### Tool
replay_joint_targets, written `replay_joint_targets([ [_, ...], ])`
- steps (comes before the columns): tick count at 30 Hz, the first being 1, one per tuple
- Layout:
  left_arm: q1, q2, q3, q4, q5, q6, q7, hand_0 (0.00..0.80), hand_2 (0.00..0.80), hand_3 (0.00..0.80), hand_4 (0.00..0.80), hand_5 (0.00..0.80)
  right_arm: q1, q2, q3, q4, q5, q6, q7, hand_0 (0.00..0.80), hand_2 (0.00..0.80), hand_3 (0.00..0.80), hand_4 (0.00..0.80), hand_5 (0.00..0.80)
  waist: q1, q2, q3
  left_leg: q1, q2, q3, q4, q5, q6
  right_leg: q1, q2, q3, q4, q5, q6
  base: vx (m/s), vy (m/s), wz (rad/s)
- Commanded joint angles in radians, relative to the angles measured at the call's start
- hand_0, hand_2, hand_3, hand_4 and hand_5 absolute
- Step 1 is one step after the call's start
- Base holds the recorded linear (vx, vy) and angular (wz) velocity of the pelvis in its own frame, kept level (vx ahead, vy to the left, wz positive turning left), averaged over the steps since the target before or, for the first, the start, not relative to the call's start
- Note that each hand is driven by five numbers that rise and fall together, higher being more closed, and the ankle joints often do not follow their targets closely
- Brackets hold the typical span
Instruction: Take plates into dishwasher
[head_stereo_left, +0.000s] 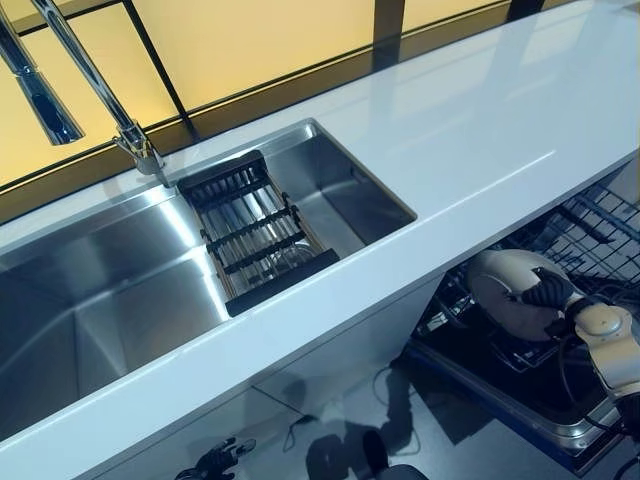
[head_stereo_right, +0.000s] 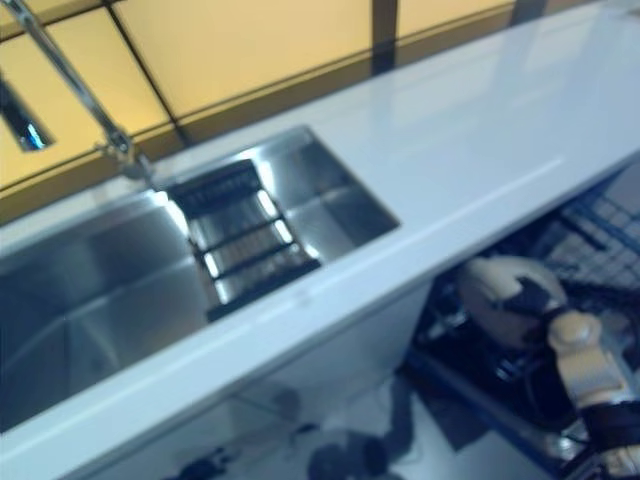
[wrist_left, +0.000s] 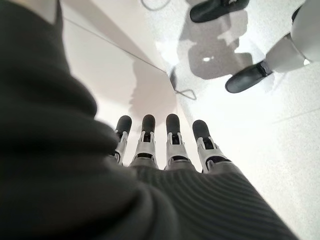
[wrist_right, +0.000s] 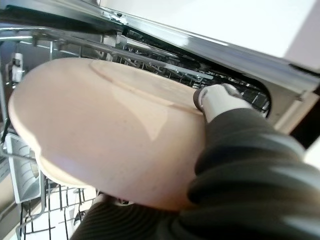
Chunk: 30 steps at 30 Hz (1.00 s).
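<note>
While the right hand (head_stereo_left: 548, 292) pinches a cream plate (wrist_right: 100, 125) over the dishwasher rack (wrist_right: 30, 185), only its wrist view shows the thumb on top. Left hand (wrist_left: 165, 145) hangs with straight fingers, holding nothing. No readable print.

The right hand (head_stereo_left: 548, 292) reaches forward and low, thumb (wrist_right: 216, 99) and fingers clamped on a plate (wrist_right: 100, 130). The left hand (wrist_left: 165, 145) hangs down, fingers straight, holding nothing.

A long white countertop (head_stereo_left: 480, 130) runs under the window, bare on its visible stretch. A stainless steel sink (head_stereo_left: 120, 280) is set into it, and a black roll-up drying rack (head_stereo_left: 255, 235) spans the basin, apparently resting on the sink's rims.
</note>
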Motion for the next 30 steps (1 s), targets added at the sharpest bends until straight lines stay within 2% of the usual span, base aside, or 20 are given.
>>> replay_joint_targets([
  [1, -0.042, 0.02, -0.025, 0.017, -0.033, -0.017, -0.005, 0.0, 0.0, 0.0, 0.0, 0.0, -0.094, 0.074, 0.061, 0.042, 0.007, -0.019, 0.0, 0.8, 0.8, 0.8, 0.8, 0.8, 0.019, -0.031, 0.002, 0.001, -0.005, -0.039, 0.005, -0.057, 0.029, 0.003, -0.023, 0.01, 0.023, -0.063, 0.077, 0.0, 0.0, 0.0],
  [15, -0.068, 0.009, -0.048, 0.015, -0.054, -0.016, -0.006, 0.0, 0.0, 0.0, 0.0, 0.0, -0.141, 0.08, 0.117, 0.163, -0.021, -0.037, -0.016, 0.8, 0.8, 0.8, 0.8, 0.8, 0.026, -0.006, 0.016, -0.004, -0.009, -0.055, 0.005, -0.049, 0.024, 0.005, -0.026, 0.012, 0.022, -0.066, 0.069, 0.0, 0.0, 0.0],
  [21, -0.074, 0.011, -0.05, 0.018, -0.053, -0.018, -0.012, 0.0, 0.0, 0.0, 0.0, 0.0, -0.156, 0.074, 0.134, 0.178, -0.026, -0.032, -0.009, 0.8, 0.8, 0.8, 0.8, 0.8, 0.029, -0.006, 0.018, -0.007, -0.011, -0.065, 0.005, -0.048, 0.023, 0.007, -0.025, 0.015, 0.017, -0.064, 0.067, 0.0, 0.0, 0.0],
  [22, -0.074, 0.011, -0.047, 0.019, -0.051, -0.019, -0.014, 0.0, 0.0, 0.0, 0.0, 0.0, -0.154, 0.072, 0.132, 0.171, -0.029, -0.029, -0.01, 0.505, 0.505, 0.505, 0.505, 0.505, 0.029, -0.008, 0.018, -0.007, -0.01, -0.064, 0.005, -0.047, 0.022, 0.007, -0.025, 0.015, 0.017, -0.063, 0.067, 0.0, 0.0, 0.0],
  [23, -0.074, 0.011, -0.047, 0.018, -0.05, -0.018, -0.014, 0.0, 0.0, 0.0, 0.0, 0.0, -0.153, 0.072, 0.131, 0.169, -0.028, -0.03, -0.016, 0.072, 0.072, 0.072, 0.072, 0.072, 0.028, -0.008, 0.018, -0.007, -0.01, -0.063, 0.005, -0.047, 0.022, 0.007, -0.025, 0.016, 0.017, -0.063, 0.067, 0.0, 0.0, 0.0],
  [24, -0.073, 0.012, -0.044, 0.016, -0.047, -0.015, -0.015, 0.0, 0.0, 0.0, 0.0, 0.0, -0.15, 0.071, 0.126, 0.162, -0.028, -0.026, -0.016, 0.0, 0.0, 0.0, 0.0, 0.0, 0.028, -0.01, 0.016, -0.007, -0.009, -0.063, 0.005, -0.047, 0.021, 0.007, -0.025, 0.016, 0.018, -0.063, 0.069, 0.0, 0.0, 0.0],
  [30, -0.068, 0.012, -0.034, 0.017, -0.043, -0.017, -0.011, 0.0, 0.0, 0.0, 0.0, 0.0, -0.117, 0.072, 0.097, 0.113, -0.044, -0.018, -0.026, 0.0, 0.0, 0.0, 0.0, 0.0, 0.021, -0.025, 0.011, -0.002, -0.007, -0.06, 0.005, -0.05, 0.023, 0.012, -0.022, 0.022, 0.013, -0.059, 0.071, 0.0, 0.0, 0.0],
])
